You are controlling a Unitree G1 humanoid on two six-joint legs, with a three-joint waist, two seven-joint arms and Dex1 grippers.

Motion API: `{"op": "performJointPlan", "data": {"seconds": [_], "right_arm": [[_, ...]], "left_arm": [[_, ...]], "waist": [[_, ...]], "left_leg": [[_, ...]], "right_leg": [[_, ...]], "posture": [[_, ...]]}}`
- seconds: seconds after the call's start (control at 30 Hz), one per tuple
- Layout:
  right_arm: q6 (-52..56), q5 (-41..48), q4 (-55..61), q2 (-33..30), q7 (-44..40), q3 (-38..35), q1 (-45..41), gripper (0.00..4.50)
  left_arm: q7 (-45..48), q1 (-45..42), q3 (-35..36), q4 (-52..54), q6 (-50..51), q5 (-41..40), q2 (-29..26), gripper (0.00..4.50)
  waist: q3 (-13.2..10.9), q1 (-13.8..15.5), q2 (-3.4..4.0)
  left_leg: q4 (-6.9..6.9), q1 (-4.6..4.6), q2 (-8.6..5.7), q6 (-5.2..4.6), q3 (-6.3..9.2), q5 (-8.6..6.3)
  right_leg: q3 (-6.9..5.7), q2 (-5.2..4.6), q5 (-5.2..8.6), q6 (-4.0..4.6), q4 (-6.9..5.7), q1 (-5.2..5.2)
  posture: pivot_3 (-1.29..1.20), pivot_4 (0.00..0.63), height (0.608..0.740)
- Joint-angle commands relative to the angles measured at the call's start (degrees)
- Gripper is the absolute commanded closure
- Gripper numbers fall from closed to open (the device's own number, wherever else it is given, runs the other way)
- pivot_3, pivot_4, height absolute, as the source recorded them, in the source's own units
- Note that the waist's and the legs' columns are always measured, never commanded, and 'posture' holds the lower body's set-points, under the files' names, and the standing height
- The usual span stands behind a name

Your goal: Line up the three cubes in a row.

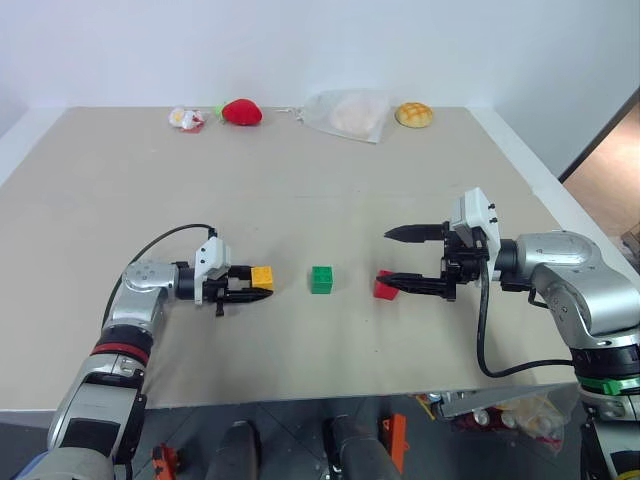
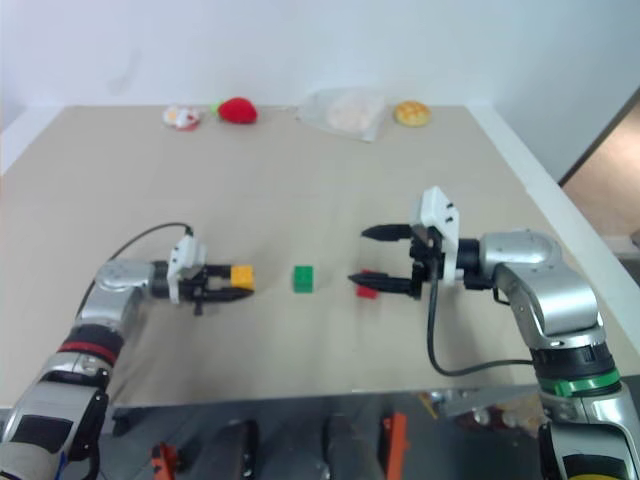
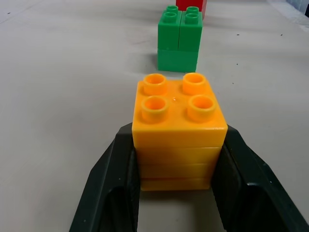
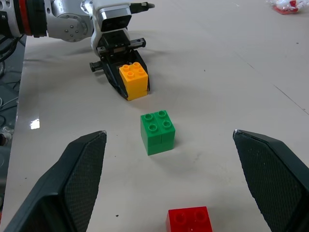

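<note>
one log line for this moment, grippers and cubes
left gripper: shut on yellow-orange cube | right gripper: open, over red cube | green cube: between them, free

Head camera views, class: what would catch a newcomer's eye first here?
Three bright cubes sit in a near row mid-table: the yellow-orange cube clamped in the left gripper, the green cube in the middle, the red cube beside it. The right gripper is open over the red cube.
</note>
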State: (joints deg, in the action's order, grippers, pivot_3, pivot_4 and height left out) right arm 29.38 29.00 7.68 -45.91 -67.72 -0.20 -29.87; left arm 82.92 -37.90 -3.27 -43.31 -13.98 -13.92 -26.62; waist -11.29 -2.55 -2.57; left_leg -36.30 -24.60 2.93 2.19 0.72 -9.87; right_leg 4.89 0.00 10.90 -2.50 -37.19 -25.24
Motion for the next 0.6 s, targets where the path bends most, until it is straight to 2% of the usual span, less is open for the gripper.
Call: {"op": "performJointPlan", "data": {"seconds": [0.03, 0.13, 0.17, 0.27, 0.3, 0.33, 0.43, 0.6], "right_arm": [[-0.75, 0.28, 0.55, -0.18, -0.41, -0.82, -1.14, 0.13], [-0.92, 0.12, 0.22, -0.14, -0.49, -0.75, -1.34, 0.13], [-1.04, 0.02, 0.02, -0.06, -0.49, -0.71, -1.48, 0.13], [-1.29, -0.15, -0.24, 0.27, -0.35, -0.57, -1.7, 0.13], [-1.42, -0.22, -0.22, 0.41, -0.27, -0.54, -1.69, 0.13], [-1.53, -0.28, -0.24, 0.53, -0.23, -0.53, -1.7, 0.13], [-1.8, -0.54, -0.47, 0.93, -0.17, -0.52, -1.89, 0.13], [-2.26, -0.69, -1.23, 1.45, -0.6, -0.45, -2.81, 0.13]], "left_arm": [[0.6, -0.35, -0.05, 0.01, -1.53, 0.38, 0.27, 2.87], [0.66, -0.34, 0.16, -0.55, -1.41, 0.5, -0.05, 2.87], [0.28, -0.34, 0.24, -0.81, -1.35, 0.72, -0.26, 2.09], [-0.46, -0.17, 0.52, -1.19, -1.91, 1.1, -0.79, 1.17], [-0.68, -0.02, 0.64, -1.21, -2.37, 1.21, -1.04, 0.65], [-0.93, 0.13, 0.82, -1.19, -2.66, 1.26, -1.33, 0.5], [-0.89, 0.81, 1.54, -0.85, -2.3, 0.89, -2.9, 0.5], [0.98, 5.31, 4.28, 3.25, 0.46, -1.19, -10.19, 0.5]], "waist": [[0.0, 0.0, 0.0], [0.0, 0.0, 0.0], [0.0, -0.01, 0.0], [0.01, -0.02, 0.01], [0.01, -0.02, 0.01], [0.01, -0.03, 0.01], [0.01, -0.14, 0.01], [0.0, -1.21, 0.01]], "left_leg": [[-0.01, 0.0, 0.0, 0.0, 0.0, 0.0], [-0.01, 0.0, 0.0, 0.0, 0.0, 0.0], [-0.01, 0.01, 0.0, 0.0, 0.0, 0.0], [-0.01, 0.03, 0.0, 0.0, 0.0, 0.0], [-0.01, 0.04, 0.0, 0.0, 0.0, 0.0], [-0.01, 0.04, 0.0, 0.0, 0.0, 0.0], [-0.01, 0.05, 0.01, -0.02, 0.0, 0.01], [0.03, 0.15, 0.15, -0.02, -0.03, 0.01]], "right_leg": [[0.0, 0.0, 0.0, -0.01, 0.0, 0.0], [0.0, 0.0, -0.01, -0.01, 0.0, 0.0], [0.0, 0.0, -0.01, -0.01, 0.0, 0.0], [0.0, 0.01, -0.01, -0.01, 0.0, 0.02], [0.0, 0.01, -0.02, -0.01, -0.01, 0.02], [0.0, 0.01, -0.02, -0.01, -0.01, 0.02], [0.0, 0.02, -0.04, -0.01, -0.03, 0.01], [0.04, 0.15, -0.08, 0.09, -0.07, -0.01]], "posture": [[0.0, 0.15, 0.74], [0.0, 0.15, 0.74], [0.0, 0.15, 0.74], [0.0, 0.15, 0.74], [0.0, 0.15, 0.74], [0.0, 0.15, 0.74], [0.0, 0.15, 0.74], [0.0, 0.15, 0.74]]}}
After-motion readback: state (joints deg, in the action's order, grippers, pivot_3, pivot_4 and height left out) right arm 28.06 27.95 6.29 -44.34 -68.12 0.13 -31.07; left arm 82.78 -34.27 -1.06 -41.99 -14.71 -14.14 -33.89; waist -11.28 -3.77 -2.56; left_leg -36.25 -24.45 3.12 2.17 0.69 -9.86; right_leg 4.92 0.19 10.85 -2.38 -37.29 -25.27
